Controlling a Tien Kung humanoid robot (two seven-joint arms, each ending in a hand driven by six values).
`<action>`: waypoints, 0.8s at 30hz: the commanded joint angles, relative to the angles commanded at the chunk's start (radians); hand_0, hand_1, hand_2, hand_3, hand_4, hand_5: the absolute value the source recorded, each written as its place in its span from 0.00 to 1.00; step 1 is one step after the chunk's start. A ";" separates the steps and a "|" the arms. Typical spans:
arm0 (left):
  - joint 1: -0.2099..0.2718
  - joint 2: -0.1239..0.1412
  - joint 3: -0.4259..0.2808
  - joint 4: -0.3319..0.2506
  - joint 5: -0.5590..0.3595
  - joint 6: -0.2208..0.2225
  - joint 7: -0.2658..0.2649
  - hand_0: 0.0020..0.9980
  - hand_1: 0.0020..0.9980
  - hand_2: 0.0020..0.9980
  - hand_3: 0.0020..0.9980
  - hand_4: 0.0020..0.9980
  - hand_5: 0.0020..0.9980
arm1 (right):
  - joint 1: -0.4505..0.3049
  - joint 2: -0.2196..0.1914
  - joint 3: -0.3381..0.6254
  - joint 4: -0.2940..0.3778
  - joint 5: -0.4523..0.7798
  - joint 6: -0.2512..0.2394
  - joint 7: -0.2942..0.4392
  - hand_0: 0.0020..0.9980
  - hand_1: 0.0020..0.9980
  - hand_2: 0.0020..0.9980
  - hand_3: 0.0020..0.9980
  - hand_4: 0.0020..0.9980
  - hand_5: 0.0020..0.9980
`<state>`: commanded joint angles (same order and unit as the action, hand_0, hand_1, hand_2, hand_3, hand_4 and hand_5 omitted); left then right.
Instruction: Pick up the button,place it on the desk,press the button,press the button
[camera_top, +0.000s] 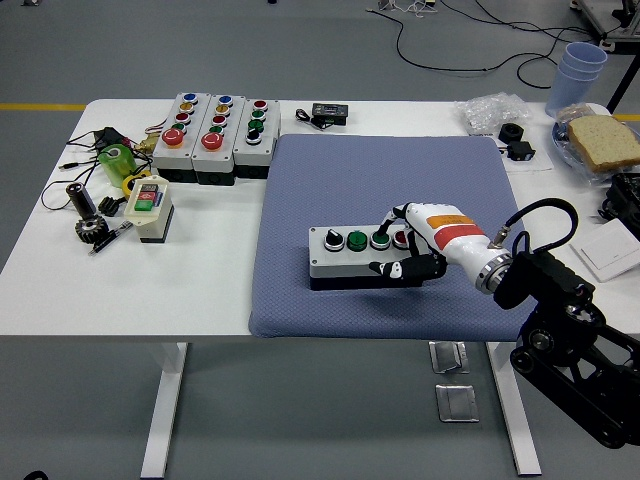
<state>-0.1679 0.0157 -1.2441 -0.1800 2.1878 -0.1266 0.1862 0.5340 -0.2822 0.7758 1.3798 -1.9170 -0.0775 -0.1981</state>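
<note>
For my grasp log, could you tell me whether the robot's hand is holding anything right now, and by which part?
Nothing is clearly held. The right hand rests over the right end of the button box on the blue mat, a fingertip on the green button next to its red one, seemingly pressing, not gripping.

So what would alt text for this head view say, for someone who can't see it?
The robot's white right hand rests over the right end of a grey four-button control box on a blue-grey mat, a fingertip on the green button next to the red one. More button boxes sit far left on the white table.
</note>
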 joint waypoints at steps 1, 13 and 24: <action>0.000 0.000 0.000 0.000 0.000 0.000 0.000 0.65 0.63 0.63 0.55 0.32 0.85 | 0.000 0.000 -0.001 -0.002 0.001 0.001 0.000 0.16 0.00 0.17 0.60 0.87 0.48; -0.004 0.002 -0.001 0.000 0.000 -0.002 0.000 0.65 0.63 0.63 0.55 0.32 0.85 | 0.000 -0.001 -0.023 -0.008 0.007 0.010 -0.004 0.16 0.00 0.17 0.61 0.87 0.48; -0.004 0.002 -0.002 0.000 0.001 -0.002 0.000 0.65 0.63 0.63 0.55 0.32 0.85 | -0.004 -0.005 -0.002 0.009 0.028 -0.036 0.013 0.16 0.00 0.17 0.61 0.87 0.48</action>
<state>-0.1722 0.0174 -1.2462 -0.1800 2.1890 -0.1289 0.1867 0.5302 -0.2868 0.7738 1.3883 -1.8885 -0.1139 -0.1847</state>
